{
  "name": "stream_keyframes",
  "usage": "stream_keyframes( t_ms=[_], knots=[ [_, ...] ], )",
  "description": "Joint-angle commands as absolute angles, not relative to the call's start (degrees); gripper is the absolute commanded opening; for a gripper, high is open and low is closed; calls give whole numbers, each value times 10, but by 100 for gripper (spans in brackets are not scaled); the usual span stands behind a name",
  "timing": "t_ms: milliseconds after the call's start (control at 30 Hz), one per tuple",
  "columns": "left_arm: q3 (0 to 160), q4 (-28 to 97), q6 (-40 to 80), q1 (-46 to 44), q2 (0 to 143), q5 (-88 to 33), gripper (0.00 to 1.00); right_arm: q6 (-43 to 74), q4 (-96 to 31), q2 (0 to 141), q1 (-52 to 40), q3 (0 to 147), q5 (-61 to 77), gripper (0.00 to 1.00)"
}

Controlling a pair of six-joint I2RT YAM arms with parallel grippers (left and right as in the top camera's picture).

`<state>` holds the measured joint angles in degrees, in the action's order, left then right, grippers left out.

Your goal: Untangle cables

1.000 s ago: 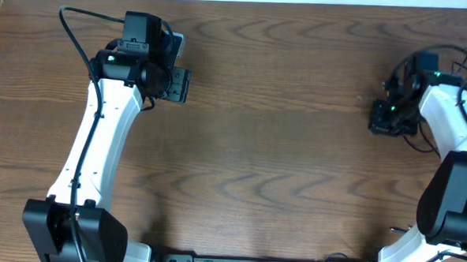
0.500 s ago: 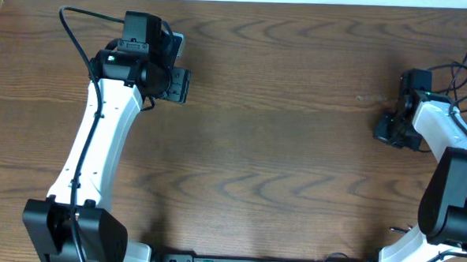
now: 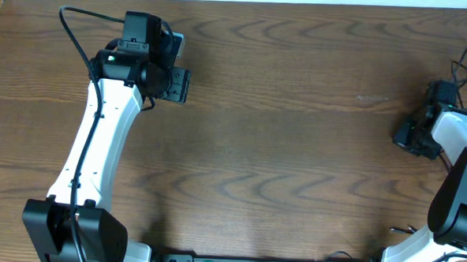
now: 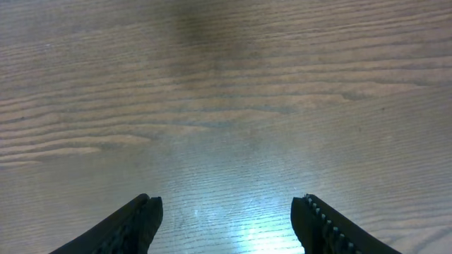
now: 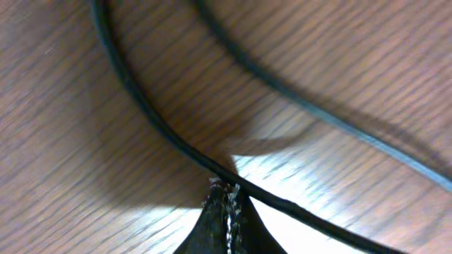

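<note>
A thin black cable (image 5: 138,106) runs diagonally across the right wrist view and crosses the very tip of my right gripper (image 5: 226,188). The jaws are pressed together there, with the cable pinched at the tip. A second black cable (image 5: 318,114) lies beyond it on the wood. From overhead the right gripper (image 3: 412,138) is at the far right edge, with loops of thin black cable (image 3: 462,63) just behind it. My left gripper (image 3: 178,86) is at the back left, open and empty over bare wood (image 4: 226,202). No whitish cable or plug ends show.
The brown wooden table (image 3: 280,149) fills the overhead view. A thick black lead (image 3: 74,31) arcs off the left arm. The table's right edge is close to the right gripper.
My right gripper has moved to the right and slightly forward, toward the table's right edge. The left arm has not moved.
</note>
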<state>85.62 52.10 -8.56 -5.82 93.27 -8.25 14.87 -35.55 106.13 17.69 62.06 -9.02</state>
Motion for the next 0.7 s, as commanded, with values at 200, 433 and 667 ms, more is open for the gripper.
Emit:
stream_keyframes(
  t_ms=[200, 433, 667],
  knots=[
    [853, 524, -78, -58, 927, -83, 64, 149, -303, 1065, 241, 616, -99, 1],
    [853, 527, -78, -58, 927, -83, 64, 154, -265, 1065, 274, 616, -102, 1],
    [853, 537, -78, -58, 927, -83, 64, 158, -222, 1065, 315, 616, -104, 1]
  ],
)
